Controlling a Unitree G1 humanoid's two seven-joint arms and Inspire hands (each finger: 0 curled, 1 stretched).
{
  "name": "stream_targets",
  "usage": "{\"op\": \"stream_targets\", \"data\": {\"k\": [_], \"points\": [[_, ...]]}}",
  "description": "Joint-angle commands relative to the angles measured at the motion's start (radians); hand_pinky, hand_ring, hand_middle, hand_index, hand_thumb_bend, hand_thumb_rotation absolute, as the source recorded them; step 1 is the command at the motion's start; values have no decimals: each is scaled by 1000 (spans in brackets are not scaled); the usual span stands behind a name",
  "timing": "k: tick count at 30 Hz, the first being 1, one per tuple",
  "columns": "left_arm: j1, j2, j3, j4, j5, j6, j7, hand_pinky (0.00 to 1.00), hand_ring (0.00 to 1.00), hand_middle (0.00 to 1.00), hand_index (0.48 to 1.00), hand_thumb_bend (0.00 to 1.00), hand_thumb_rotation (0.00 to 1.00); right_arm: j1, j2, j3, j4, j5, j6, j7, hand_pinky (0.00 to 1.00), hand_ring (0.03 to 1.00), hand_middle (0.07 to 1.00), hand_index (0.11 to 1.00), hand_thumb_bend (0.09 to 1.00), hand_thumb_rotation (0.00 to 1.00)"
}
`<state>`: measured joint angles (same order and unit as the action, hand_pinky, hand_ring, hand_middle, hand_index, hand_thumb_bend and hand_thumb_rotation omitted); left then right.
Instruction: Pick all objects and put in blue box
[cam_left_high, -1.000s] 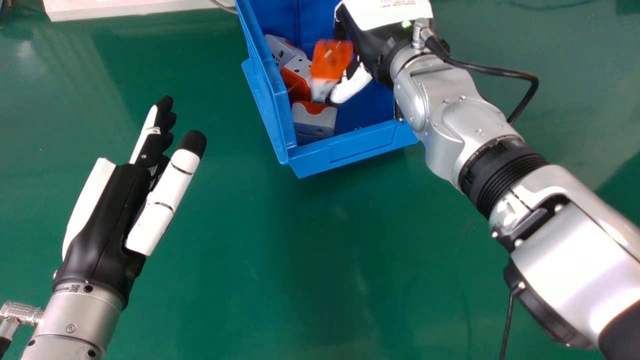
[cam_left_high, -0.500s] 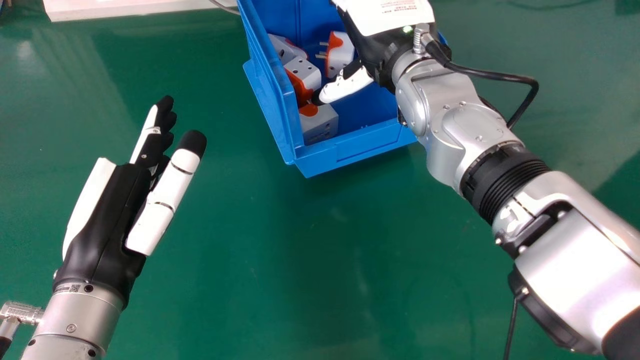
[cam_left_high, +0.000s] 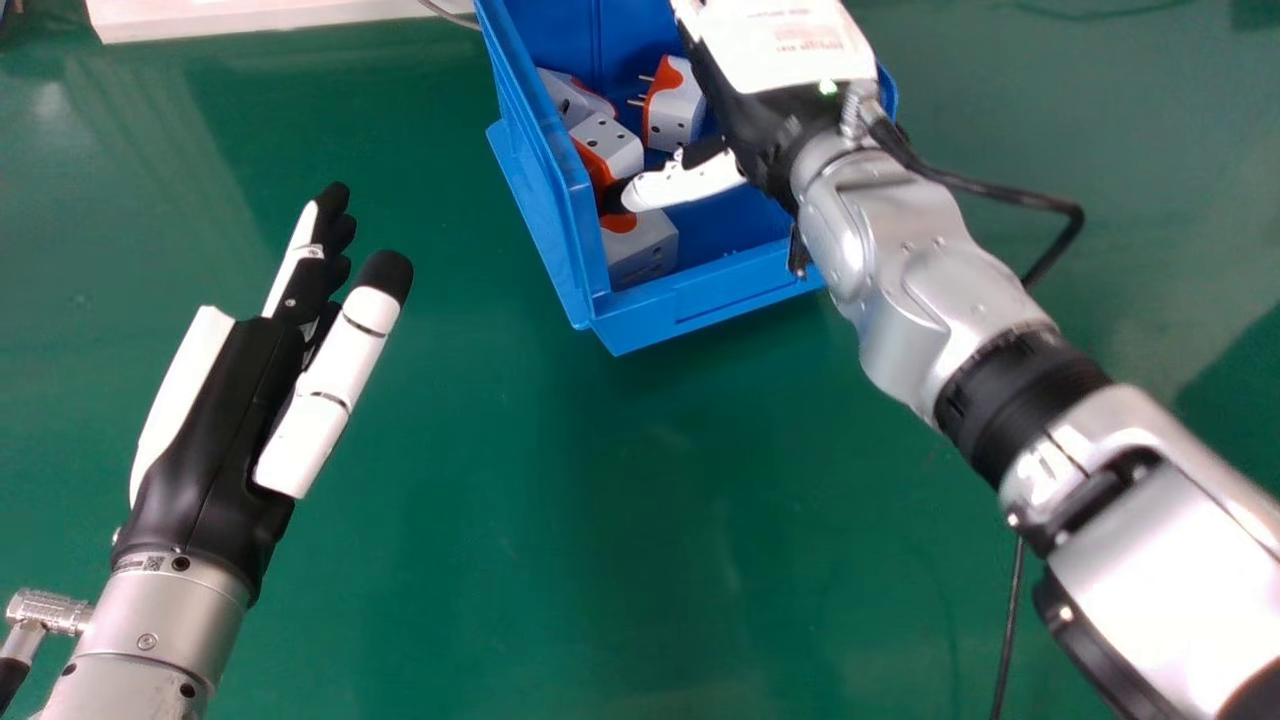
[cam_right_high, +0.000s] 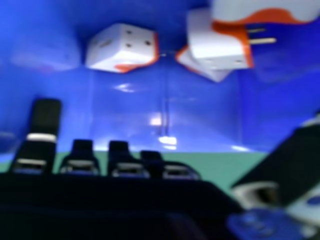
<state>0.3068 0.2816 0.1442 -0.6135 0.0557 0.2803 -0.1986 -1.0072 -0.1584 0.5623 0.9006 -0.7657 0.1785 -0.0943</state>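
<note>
The white and orange adapters (cam_left_high: 640, 250) lie inside the blue box (cam_left_high: 700, 300); the right hand (cam_left_high: 685, 184) is over it, fingers open, holding nothing. The left hand (cam_left_high: 215, 440) is idle, with fingers straight. The task seems nearly complete, and perhaps only withdrawing the right hand remains.

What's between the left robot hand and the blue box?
In the head view, just bare green table lies between the left robot hand and the box.
</note>
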Motion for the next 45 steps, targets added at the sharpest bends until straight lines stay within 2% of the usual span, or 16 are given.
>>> {"op": "stream_targets", "data": {"k": [1,4,12,17,21,24,26,29,33,34,36,38,41,43,45], "points": [[-11,2,9,4,-10,-25,-3,981,994,1000,1000,523,1000,38,-35,-34,-95,11,0,-29,942,1000,1000,1000,554,608],[-22,5,11,23,-10,-34,-3,981,994,1000,1000,523,1000,132,-55,-69,-232,24,7,-45,948,1000,1000,1000,503,567],[-38,13,18,46,-11,-48,-5,986,995,1000,1000,523,1000,451,-65,-144,-670,6,51,-103,970,1000,1000,1000,363,456],[-39,15,23,63,-10,-65,-8,991,997,1000,1000,524,1000,679,-56,-181,-925,10,46,-128,978,1000,1000,1000,323,417],[-34,15,30,88,-12,-92,-9,993,999,1000,1000,523,1000,924,-44,-222,-1140,69,-6,-143,988,1000,1000,1000,286,376],[-31,13,31,94,-14,-101,-9,993,999,1000,1000,521,1000,996,-35,-236,-1195,83,-29,-140,987,1000,1000,998,276,370],[-28,11,35,110,-17,-116,-10,993,999,1000,1000,518,1000,1100,-36,-254,-1244,122,-82,-157,985,1000,1000,996,269,373],[-24,9,38,129,-21,-140,-9,992,998,1000,1000,507,1000,1206,-40,-281,-1286,160,-147,-164,948,997,1000,977,262,460],[-15,4,47,180,-35,-194,-12,992,998,1000,1000,500,1000,1354,-54,-331,-1343,211,-208,-152,916,992,999,963,268,568],[-11,2,49,188,-38,-207,-13,992,998,1000,1000,500,1000,1376,-58,-342,-1342,216,-219,-151,916,992,999,963,268,568],[0,-1,51,200,-41,-230,-13,995,999,1000,1000,495,1000,1400,-57,-362,-1338,224,-232,-150,881,981,995,956,284,645],[11,-2,54,212,-45,-253,-13,996,999,1000,1000,494,1000,1411,-43,-368,-1333,230,-239,-153,866,975,992,952,294,680],[33,-5,60,229,-58,-291,-15,999,1000,998,1000,519,1000,1436,-16,-364,-1327,241,-259,-162,829,958,982,939,322,766],[47,-7,63,238,-66,-320,-15,1000,1000,996,1000,535,1000,1454,-9,-377,-1320,271,-287,-158,818,952,978,934,334,804],[53,-7,61,256,-74,-356,-22,1000,1000,996,1000,538,1000,1477,-9,-405,-1323,328,-311,-137,817,951,978,933,339,814]]}}
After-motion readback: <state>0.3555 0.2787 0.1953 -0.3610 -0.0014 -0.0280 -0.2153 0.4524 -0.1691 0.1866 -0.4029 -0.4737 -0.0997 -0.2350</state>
